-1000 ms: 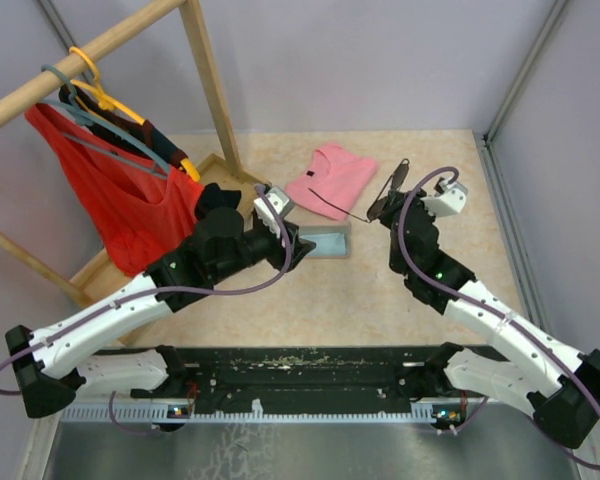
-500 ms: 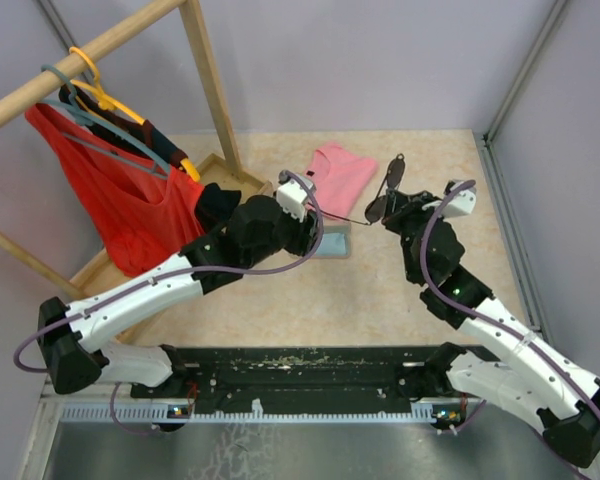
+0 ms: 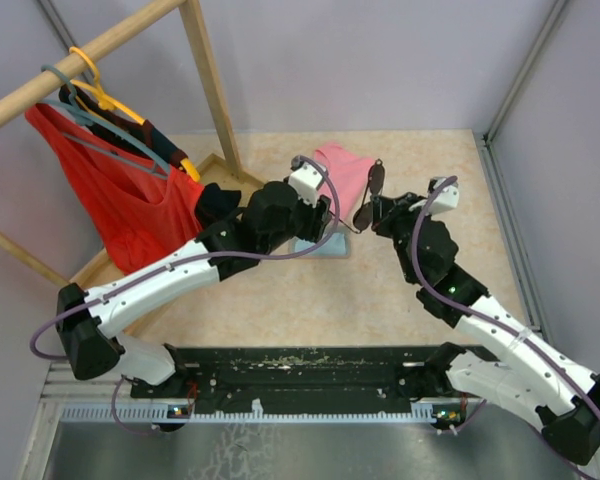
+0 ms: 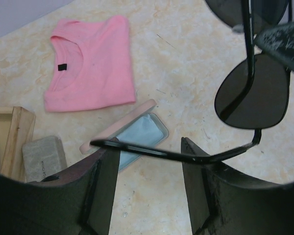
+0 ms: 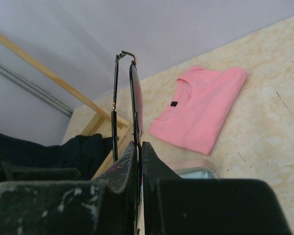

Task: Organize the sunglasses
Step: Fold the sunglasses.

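Note:
One pair of sunglasses (image 3: pixel 369 197) hangs in the air above the table's middle, with my right gripper (image 3: pixel 382 213) shut on its frame. The right wrist view shows the sunglasses (image 5: pixel 136 98) edge-on, standing up out of that gripper (image 5: pixel 139 147). In the left wrist view a dark lens (image 4: pixel 253 93) hangs at the right and one slim temple arm (image 4: pixel 152 152) stretches leftwards. That arm lies across the tips of my open left gripper (image 4: pixel 149 147), in front of both fingers (image 4: pixel 105 171). From above, the left gripper (image 3: pixel 323 215) is just left of the glasses.
An open pink case with a light-blue cloth (image 4: pixel 137 133) lies on the table below the grippers. A folded pink shirt (image 3: pixel 342 168) lies behind it. A grey block (image 4: pixel 44 157) and a wooden rack base (image 4: pixel 10 132) sit to the left. Red clothing (image 3: pixel 120 200) hangs on the rack.
My left arm has swung right and forward up to the sunglasses. The right arm has carried the glasses leftwards toward it, so the temple arm now crosses in front of the left fingers.

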